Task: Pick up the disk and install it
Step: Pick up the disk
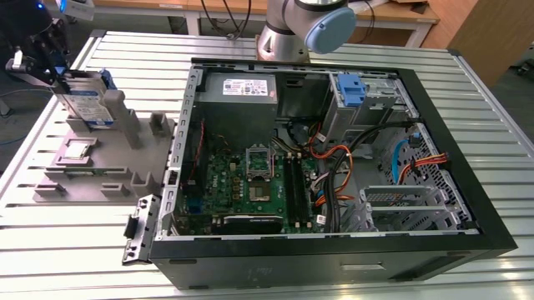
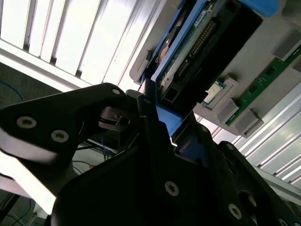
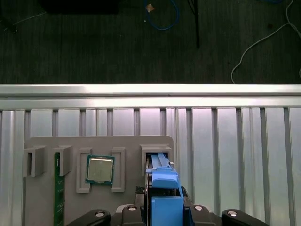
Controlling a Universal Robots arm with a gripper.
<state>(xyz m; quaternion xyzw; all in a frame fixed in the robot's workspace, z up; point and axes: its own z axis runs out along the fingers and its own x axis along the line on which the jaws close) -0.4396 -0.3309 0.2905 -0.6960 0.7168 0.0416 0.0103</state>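
The disk [image 1: 87, 97] stands on edge in a slot of the grey fixture [image 1: 125, 128], at the fixture's corner nearest the counter [image 1: 75, 225] edge on the exterior view's left. I take it that it is parked upright so its thin sides and blue rails face upward, where my tool [image 1: 52, 65] can reach them from above. In the second wrist view the fingers [image 2: 146, 110] flank the blue rail on either side of the disk [image 2: 197, 42], and I judge the tool [image 2: 171, 127] closed on it. The disk sits down in the slot. The first wrist view looks straight down the rail of the disk [image 3: 162, 186], centred in the tool [image 3: 162, 209], so the grip looks square. I count one disk. Beside it the fixture holds one chip [image 3: 99, 169] lying flat in its own pocket and one memory stick [image 3: 59, 188] lying in its groove, each kept apart from the others. Just beside the fixture lies one open case [image 1: 334, 244] on its side, interior up, presumably so parts can go in from above.
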